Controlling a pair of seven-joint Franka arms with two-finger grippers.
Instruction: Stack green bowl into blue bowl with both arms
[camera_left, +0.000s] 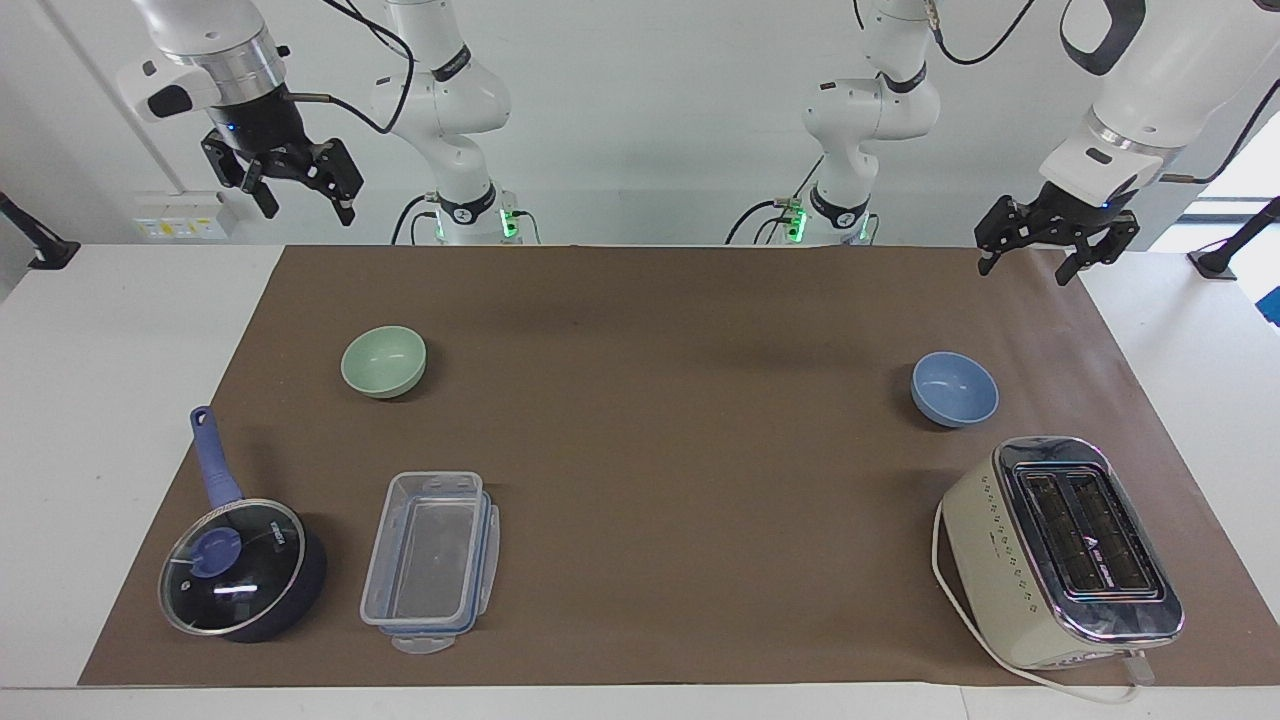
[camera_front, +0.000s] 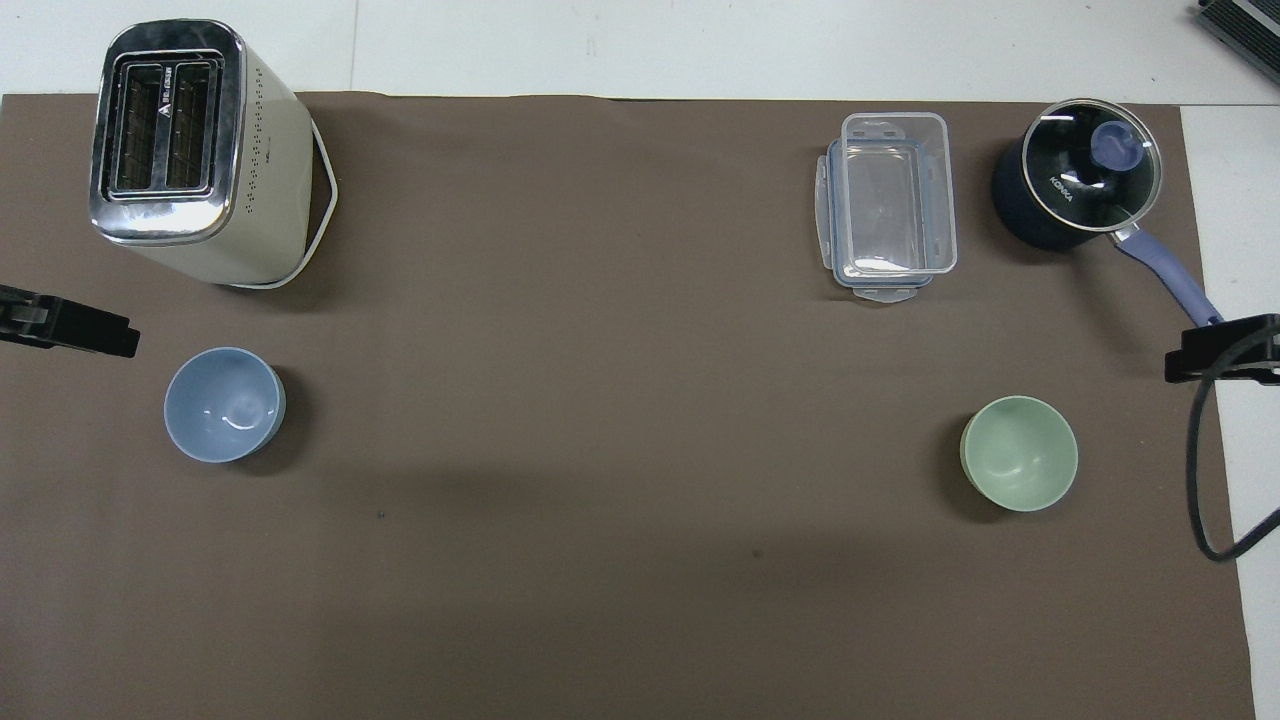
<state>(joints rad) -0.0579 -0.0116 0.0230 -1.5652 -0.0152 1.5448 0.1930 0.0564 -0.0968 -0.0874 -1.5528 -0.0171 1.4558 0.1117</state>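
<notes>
The green bowl (camera_left: 383, 361) stands upright and empty on the brown mat toward the right arm's end; it also shows in the overhead view (camera_front: 1019, 453). The blue bowl (camera_left: 954, 388) stands upright and empty toward the left arm's end, also in the overhead view (camera_front: 224, 404). My right gripper (camera_left: 308, 212) is open and empty, raised high above the table's edge at the right arm's end, well clear of the green bowl. My left gripper (camera_left: 1025, 273) is open and empty, raised over the mat toward the left arm's end, apart from the blue bowl.
A cream toaster (camera_left: 1060, 550) stands farther from the robots than the blue bowl. A clear plastic container (camera_left: 430, 560) and a dark blue saucepan with a glass lid (camera_left: 240, 565) lie farther from the robots than the green bowl.
</notes>
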